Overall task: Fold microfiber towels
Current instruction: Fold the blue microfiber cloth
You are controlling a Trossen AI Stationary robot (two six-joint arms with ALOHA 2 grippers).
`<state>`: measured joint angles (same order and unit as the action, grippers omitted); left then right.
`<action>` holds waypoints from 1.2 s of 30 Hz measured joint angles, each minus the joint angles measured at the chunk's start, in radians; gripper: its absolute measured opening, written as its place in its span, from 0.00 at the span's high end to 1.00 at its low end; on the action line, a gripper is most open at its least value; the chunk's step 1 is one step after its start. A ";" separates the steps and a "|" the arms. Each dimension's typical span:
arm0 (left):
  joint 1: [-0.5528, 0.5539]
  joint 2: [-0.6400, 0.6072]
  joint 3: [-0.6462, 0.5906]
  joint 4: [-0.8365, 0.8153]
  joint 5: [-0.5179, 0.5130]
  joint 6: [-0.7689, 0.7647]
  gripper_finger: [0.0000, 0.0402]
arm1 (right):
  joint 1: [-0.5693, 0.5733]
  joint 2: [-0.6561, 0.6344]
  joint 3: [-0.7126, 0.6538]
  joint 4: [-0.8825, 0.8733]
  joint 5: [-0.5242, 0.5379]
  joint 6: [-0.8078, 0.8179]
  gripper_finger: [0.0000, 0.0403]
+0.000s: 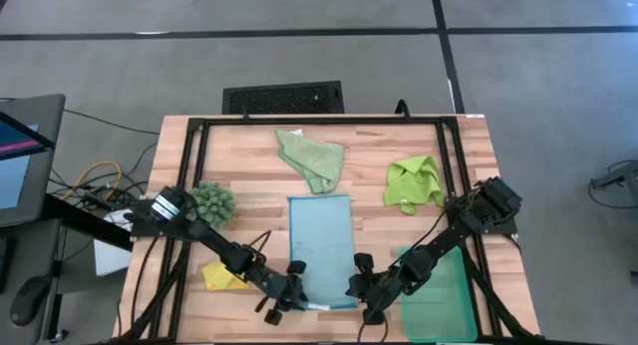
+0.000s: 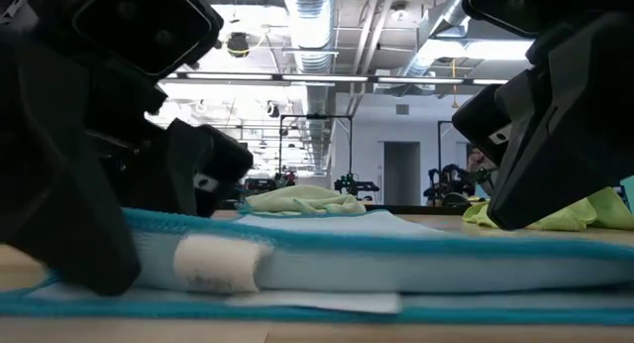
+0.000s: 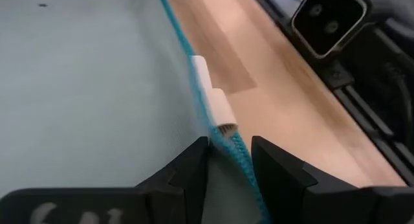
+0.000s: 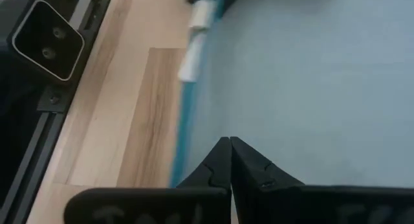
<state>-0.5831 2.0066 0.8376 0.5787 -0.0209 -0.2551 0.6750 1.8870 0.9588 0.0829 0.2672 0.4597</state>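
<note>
While the blue towel [image 1: 322,247] lies as a long narrow strip in the middle of the table [image 1: 249,156], apparently folded once already, the other three look untouched. The sage towel [image 1: 313,159] sits rumpled at the far centre, the lime towel [image 1: 414,181] is bunched at the far right, and the yellow towel [image 1: 223,276] shows only partly under the left arm at the near left. My judgement is that the task is early: one towel is part-folded, with three still to do.

Both grippers work at the blue towel's near end. The left gripper [image 3: 229,160] has its fingers slightly apart around the towel's stitched teal edge, just short of the white label [image 3: 213,102], but has not yet closed on that near left corner. The right gripper [image 4: 230,160] has its fingers pressed together over the near right corner; whether cloth is caught between them I cannot tell.
</note>
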 joint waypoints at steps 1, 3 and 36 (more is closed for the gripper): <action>0.000 0.005 0.001 0.006 0.009 -0.002 0.72 | 0.000 0.000 0.000 0.004 0.002 -0.012 0.94; 0.000 0.020 0.001 0.031 0.031 -0.005 0.72 | 0.005 0.000 0.000 0.028 0.027 -0.034 0.94; 0.128 -0.304 -0.001 -0.421 -0.074 -0.008 0.66 | -0.088 0.177 0.014 0.307 0.034 0.012 0.96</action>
<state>-0.4549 1.7027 0.8368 0.1576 -0.0953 -0.2628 0.5865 2.0640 0.9733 0.3901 0.3009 0.4713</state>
